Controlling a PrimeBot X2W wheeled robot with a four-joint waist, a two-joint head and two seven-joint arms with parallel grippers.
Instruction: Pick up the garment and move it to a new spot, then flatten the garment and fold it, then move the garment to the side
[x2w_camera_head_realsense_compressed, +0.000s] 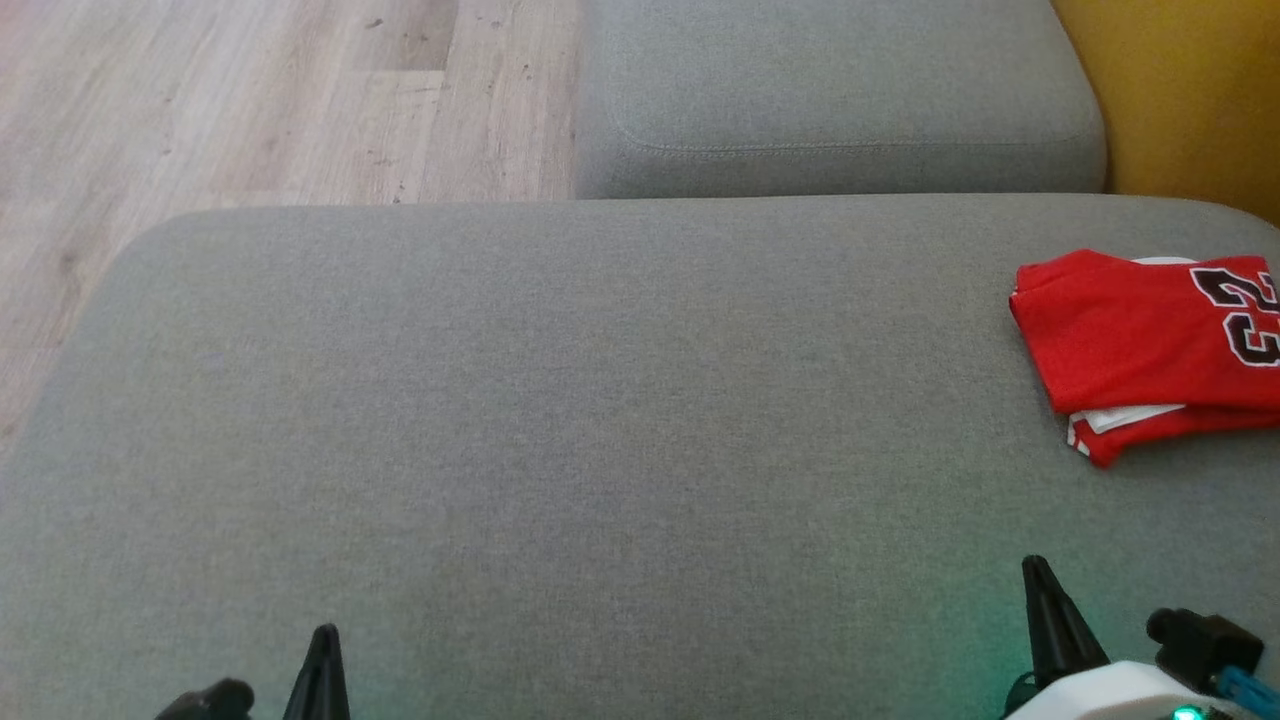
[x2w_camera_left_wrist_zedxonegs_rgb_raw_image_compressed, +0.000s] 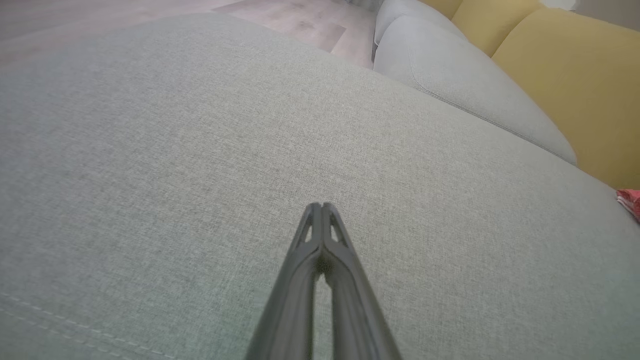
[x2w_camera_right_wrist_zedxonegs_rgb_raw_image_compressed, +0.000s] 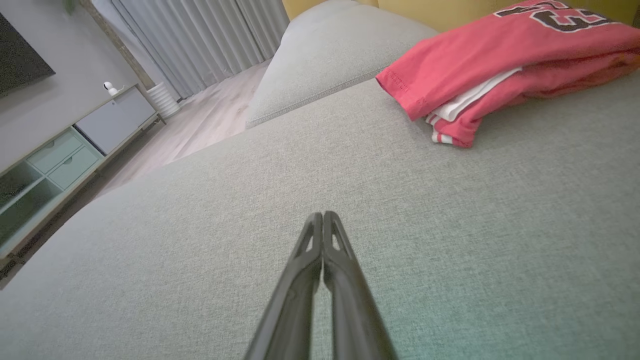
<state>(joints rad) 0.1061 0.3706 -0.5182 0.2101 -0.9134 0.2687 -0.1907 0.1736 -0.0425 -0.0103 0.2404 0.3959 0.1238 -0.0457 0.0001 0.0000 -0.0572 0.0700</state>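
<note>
Our left hand and right hand have long, dark, tapering fingers, slotted near the tips. The white shell behind the right one bears a green light and a blue fitting.

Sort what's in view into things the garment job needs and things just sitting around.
Job: folded red jersey, lying on the large grey cushion; left gripper, shut; right gripper, shut.
Just there: far grey cushion; yellow backrest; wooden floor; sideboard; curtains.
</note>
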